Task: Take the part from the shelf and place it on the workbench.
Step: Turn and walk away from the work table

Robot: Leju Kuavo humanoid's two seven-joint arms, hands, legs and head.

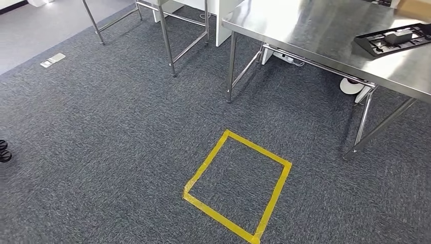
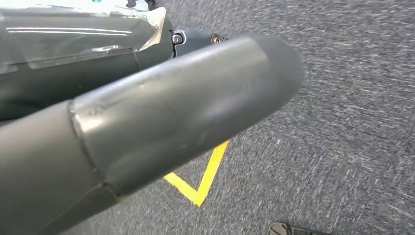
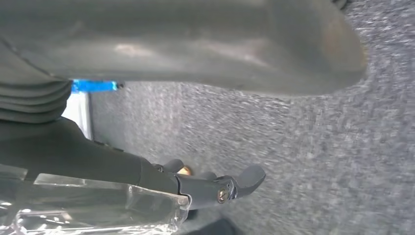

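Head view, left to right. Far left: a small metal floor plate point(image 1: 53, 60) set flush in the grey carpet point(image 1: 101, 152), which has a short, flecked pile. Centre, near: a square outline of yellow tape point(image 1: 237, 186), glossy, its corners overlapped. Far centre: thin steel table legs point(image 1: 165, 35) with cross bars. Right: the workbench point(image 1: 315, 35), brushed stainless steel with a reflective top and tubular legs. On its far right end lies a flat black moulded part point(image 1: 394, 39) with ribs and recesses; whether this is the task's part I cannot tell. No shelf is seen.

Left hand point(image 2: 147, 122): smooth dark grey thumb close to the lens, the arm hanging over the carpet and a tape corner; whether it is open or closed, cannot tell. Right hand point(image 3: 215, 188): dark fingers extended and parted, holding nothing, clear film on the cover.

Judgement: both arms hang idle. Either the fetch is not begun, or a part is already delivered.
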